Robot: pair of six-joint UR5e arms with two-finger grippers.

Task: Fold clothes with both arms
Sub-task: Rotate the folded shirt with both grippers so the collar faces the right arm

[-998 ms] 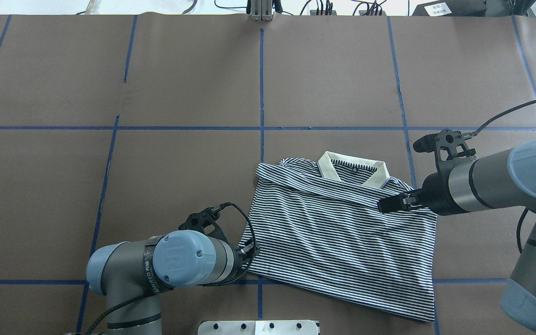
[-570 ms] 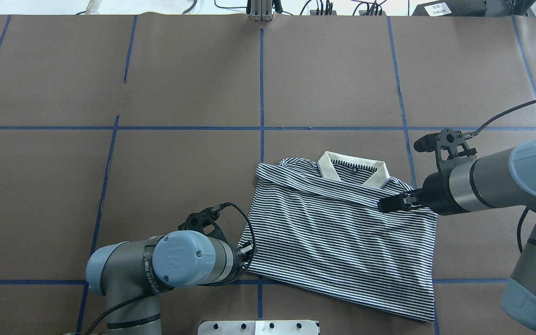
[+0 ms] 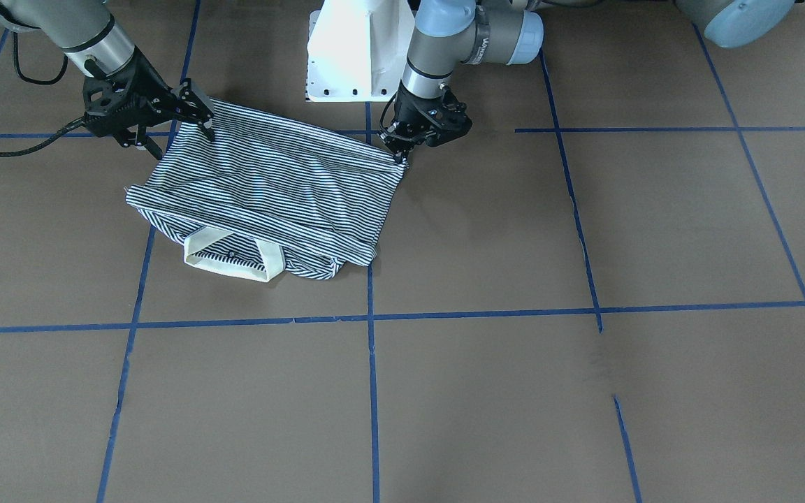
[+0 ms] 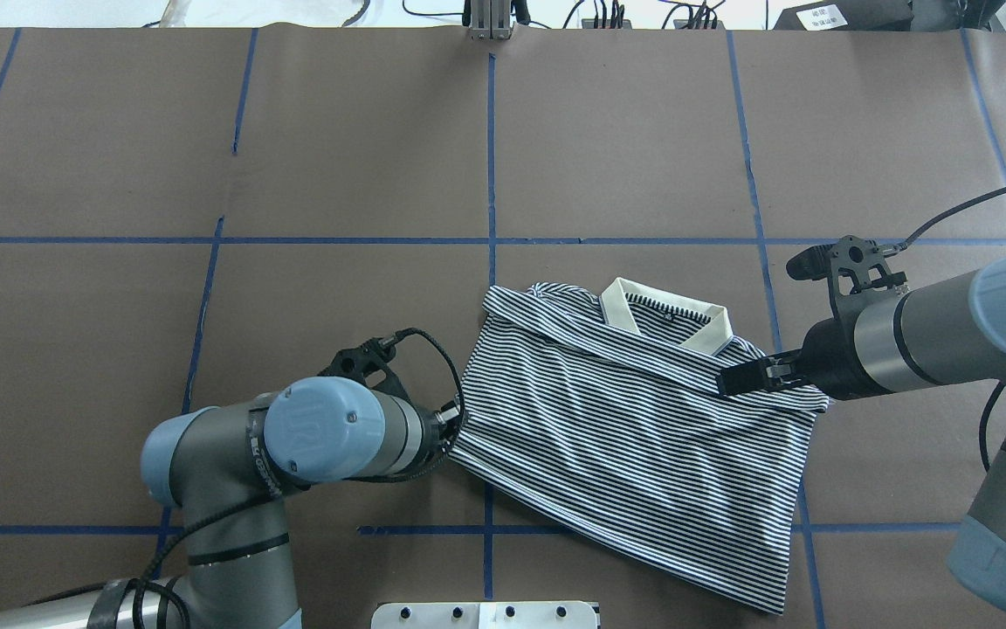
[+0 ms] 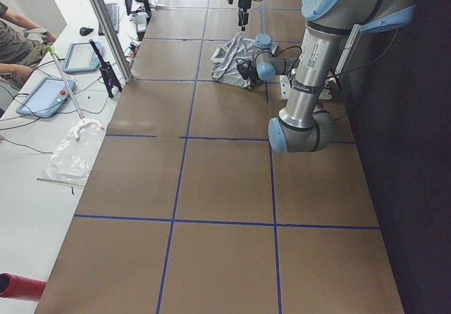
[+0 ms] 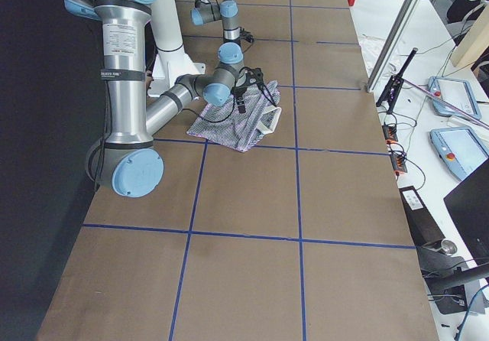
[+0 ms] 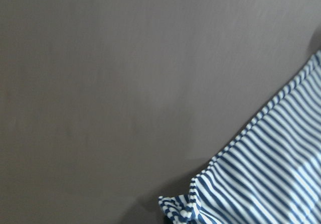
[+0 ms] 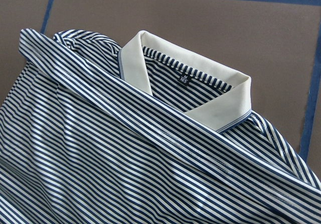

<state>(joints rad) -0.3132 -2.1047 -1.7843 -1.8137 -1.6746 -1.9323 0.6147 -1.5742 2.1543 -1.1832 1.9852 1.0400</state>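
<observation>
Brown table, blue tape grid

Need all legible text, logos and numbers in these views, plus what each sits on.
"M" above "165": small tag inside the cream collar of the navy-and-white striped polo shirt.
"UR": logo on the light blue joint cap of the grey left arm, seen rotated.
White print on that arm's black wrist band: too blurred to read.
White label on the black box beyond the table's far edge: too small to read.

On the surface the shirt lies collar farthest from the robot, left tool at its left corner, right tool at its right edge.
</observation>
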